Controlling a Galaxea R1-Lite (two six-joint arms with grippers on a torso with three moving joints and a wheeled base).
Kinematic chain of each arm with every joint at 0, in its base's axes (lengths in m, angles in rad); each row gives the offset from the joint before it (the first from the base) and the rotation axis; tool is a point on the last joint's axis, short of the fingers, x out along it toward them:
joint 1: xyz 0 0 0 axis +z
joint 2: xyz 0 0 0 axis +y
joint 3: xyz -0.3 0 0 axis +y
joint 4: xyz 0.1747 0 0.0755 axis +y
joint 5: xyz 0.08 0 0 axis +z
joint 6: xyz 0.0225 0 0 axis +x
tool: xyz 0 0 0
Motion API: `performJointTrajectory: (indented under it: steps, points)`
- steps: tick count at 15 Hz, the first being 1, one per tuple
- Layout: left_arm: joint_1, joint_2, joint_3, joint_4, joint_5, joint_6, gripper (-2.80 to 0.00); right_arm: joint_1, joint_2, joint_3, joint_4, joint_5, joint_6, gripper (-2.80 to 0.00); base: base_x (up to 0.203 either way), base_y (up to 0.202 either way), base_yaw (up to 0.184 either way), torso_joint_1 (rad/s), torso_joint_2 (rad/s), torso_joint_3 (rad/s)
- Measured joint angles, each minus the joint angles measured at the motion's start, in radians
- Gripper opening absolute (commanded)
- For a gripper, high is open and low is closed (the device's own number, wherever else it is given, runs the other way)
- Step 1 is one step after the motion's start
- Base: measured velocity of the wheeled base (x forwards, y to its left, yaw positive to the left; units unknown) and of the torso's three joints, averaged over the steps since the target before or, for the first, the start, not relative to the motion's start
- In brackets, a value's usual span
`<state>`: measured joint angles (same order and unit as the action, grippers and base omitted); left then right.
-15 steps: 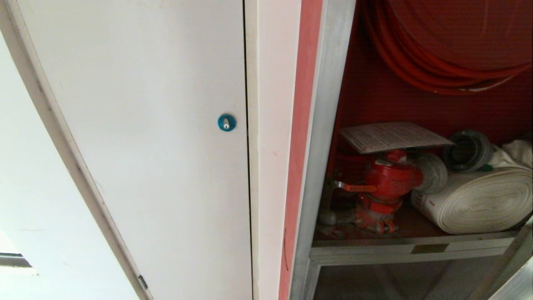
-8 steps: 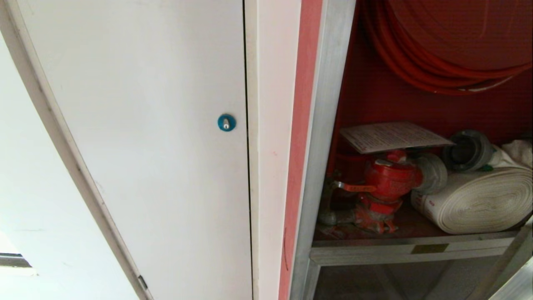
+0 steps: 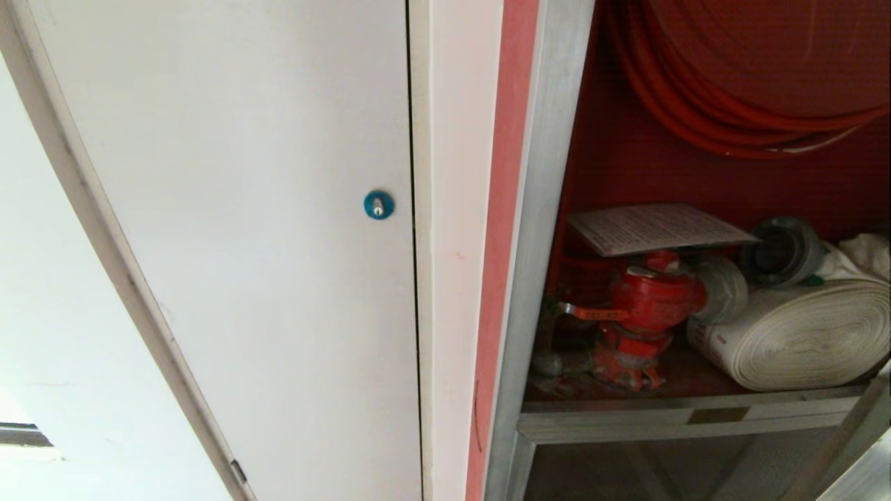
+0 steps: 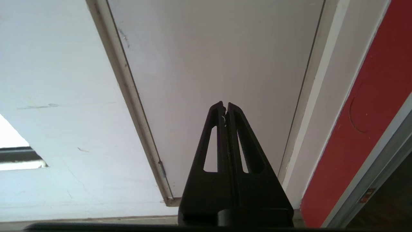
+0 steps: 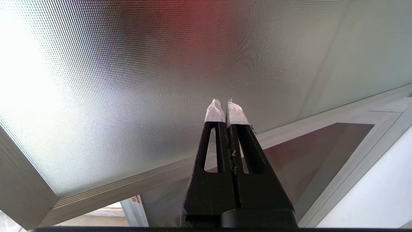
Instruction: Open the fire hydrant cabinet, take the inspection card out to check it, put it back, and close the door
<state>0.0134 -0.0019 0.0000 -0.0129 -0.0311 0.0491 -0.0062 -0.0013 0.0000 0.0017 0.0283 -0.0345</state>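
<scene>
Head view: fire hydrant cabinet [image 3: 539, 229] stands open, filling the 3 o'clock half of the frame. Silver frame post runs top to bottom, red interior behind it. The inspection card [image 3: 658, 227] lies flat on top of the red valve [image 3: 651, 306], at about 3 o'clock from frame centre, and nothing of mine touches it. White rolled hose [image 3: 800, 334] sits just beside the valve on its 3 o'clock side, on the cabinet floor. A grey coupling [image 3: 783, 250] rests at 12 o'clock of the roll. The red hose reel [image 3: 752, 76] hangs at 1 o'clock, cut off by the frame edge.

The white door [image 3: 243, 229] with the blue round lock [image 3: 379, 204] takes the 9 o'clock half and is closed. The lock sits near its edge, close to the cabinet side.

Neither of my arms shows in the head view.

My left gripper [image 4: 225, 106]: fingers clenched together, empty, pointing at the lower part of the white door. A red strip of wall is at its 3 o'clock.

My right gripper [image 5: 226, 103]: clenched, white-taped fingertips [image 5: 215, 112] pressed together, nothing between them. It points at the door [image 5: 135, 80], a textured glass panel in a silver frame. I can't tell if the tips touch the glass.
</scene>
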Motion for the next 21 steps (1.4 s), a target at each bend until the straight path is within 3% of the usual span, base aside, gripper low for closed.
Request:
performJointTrajectory:
  steps: [16,21]
  points:
    - [0.000,0.000,0.000,0.000,0.008,-0.023,-2.80,0.000,0.000,0.000,0.000,0.000,0.000,-2.80,0.000,0.000,0.000,0.000,0.00,0.000]
    - [0.000,0.000,0.000,-0.001,0.009,-0.023,-2.80,0.000,0.000,0.000,0.001,0.000,0.000,-2.80,-0.174,0.000,0.000,0.002,0.00,0.002]
